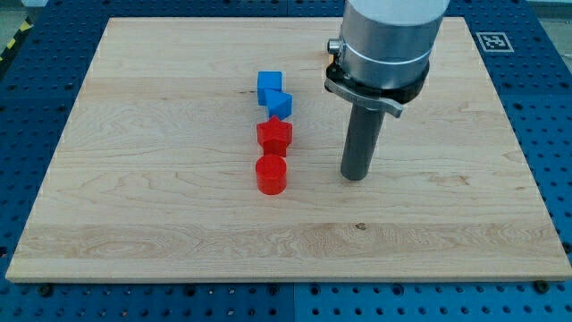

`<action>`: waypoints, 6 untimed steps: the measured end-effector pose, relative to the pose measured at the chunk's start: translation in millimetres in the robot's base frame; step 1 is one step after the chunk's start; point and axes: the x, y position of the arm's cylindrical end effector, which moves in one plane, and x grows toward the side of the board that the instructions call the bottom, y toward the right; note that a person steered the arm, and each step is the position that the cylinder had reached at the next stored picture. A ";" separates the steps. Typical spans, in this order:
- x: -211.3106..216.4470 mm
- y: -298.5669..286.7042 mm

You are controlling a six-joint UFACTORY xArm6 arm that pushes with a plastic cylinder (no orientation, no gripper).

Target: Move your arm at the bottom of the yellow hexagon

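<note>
Only a sliver of the yellow hexagon shows, at the left edge of the arm's grey body. My tip (356,176) rests on the wooden board (134,179), right of centre. To its left stands a column of blocks: a blue cube (269,87) at the top, a smaller blue block (281,105) just below it, a red star-shaped block (274,136) under that, and a red cylinder (271,174) at the bottom. The tip is level with the red cylinder, clearly apart from it on the view's right. The arm's grey body (389,40) hides part of the board's top edge.
The board lies on a blue perforated table (554,134). A black-and-white marker tag (491,40) sits off the board's top right corner.
</note>
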 end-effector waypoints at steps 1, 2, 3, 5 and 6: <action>-29.9 0.0; -53.7 0.0; -93.5 0.0; -148.0 -8.4; -162.4 -25.4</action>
